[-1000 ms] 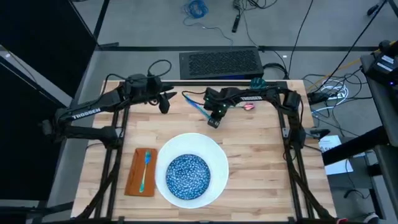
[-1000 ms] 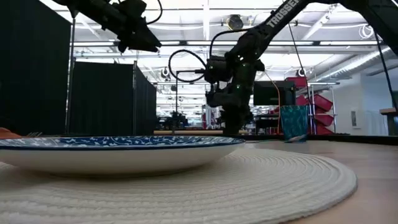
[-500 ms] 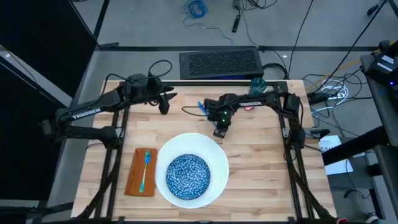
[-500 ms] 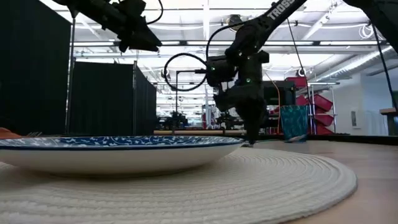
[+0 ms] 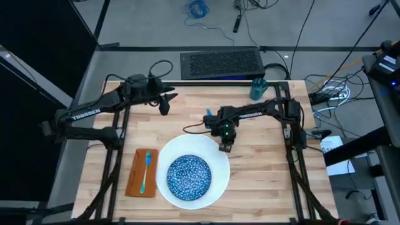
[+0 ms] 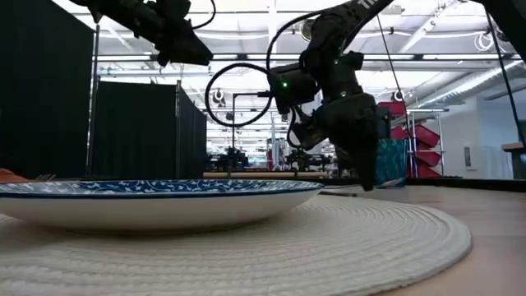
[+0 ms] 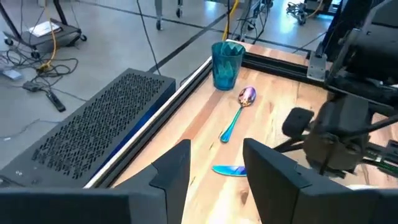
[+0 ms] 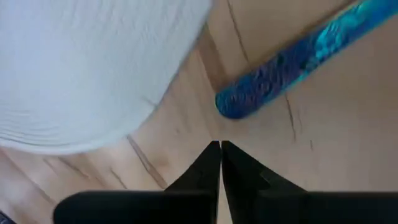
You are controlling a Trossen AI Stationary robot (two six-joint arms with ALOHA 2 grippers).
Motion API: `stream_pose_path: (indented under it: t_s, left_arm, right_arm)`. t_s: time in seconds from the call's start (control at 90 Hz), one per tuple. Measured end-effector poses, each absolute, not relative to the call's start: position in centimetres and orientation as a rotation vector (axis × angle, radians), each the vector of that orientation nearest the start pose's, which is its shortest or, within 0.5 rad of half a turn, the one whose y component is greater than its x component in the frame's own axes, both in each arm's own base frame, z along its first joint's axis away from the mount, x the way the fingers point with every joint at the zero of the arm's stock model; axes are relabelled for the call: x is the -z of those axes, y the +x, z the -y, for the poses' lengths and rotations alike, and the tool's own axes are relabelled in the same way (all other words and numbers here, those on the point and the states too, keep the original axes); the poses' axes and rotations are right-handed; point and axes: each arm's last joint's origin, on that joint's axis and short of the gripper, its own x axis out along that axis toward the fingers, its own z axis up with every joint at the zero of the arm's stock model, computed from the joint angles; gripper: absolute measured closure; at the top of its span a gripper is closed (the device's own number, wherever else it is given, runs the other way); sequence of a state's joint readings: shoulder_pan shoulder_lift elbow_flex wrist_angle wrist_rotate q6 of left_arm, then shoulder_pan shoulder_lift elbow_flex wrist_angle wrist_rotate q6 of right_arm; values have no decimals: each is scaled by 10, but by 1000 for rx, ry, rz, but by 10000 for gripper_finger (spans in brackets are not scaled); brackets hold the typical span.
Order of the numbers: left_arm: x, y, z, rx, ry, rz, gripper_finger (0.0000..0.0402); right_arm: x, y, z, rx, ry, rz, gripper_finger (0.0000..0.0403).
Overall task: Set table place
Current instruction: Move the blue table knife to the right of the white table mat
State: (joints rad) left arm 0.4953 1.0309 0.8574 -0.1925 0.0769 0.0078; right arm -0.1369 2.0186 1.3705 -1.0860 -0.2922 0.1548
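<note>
The right claw, fingers pressed together on nothing, points down at the wood-grain worktop; beside it lie the round woven white mat and a glossy blue handle. The left claw hovers apart.

blue-patterned bowl (foreground), woven mat, right hand lowered

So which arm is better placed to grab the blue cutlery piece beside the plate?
Right. The right gripper, shut, is by the plate, the blue piece just ahead; the left gripper, open, hangs near the table's far edge.
</note>
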Motion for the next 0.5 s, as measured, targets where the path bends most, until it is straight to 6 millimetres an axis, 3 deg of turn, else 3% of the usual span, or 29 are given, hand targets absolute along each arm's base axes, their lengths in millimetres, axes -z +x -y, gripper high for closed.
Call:
stream_pose_path:
  t_s: [0.156, 0.5]
  left_arm:
    - [-312, 200, -105, -406, -99, -355, 268]
    - [-315, 197, -103, -385, -122, -338, 268]
  right_arm:
    - [-154, 342, 28, 1, 471, -1765, 403]
    - [-203, 328, 24, 25, 456, -1650, 403]
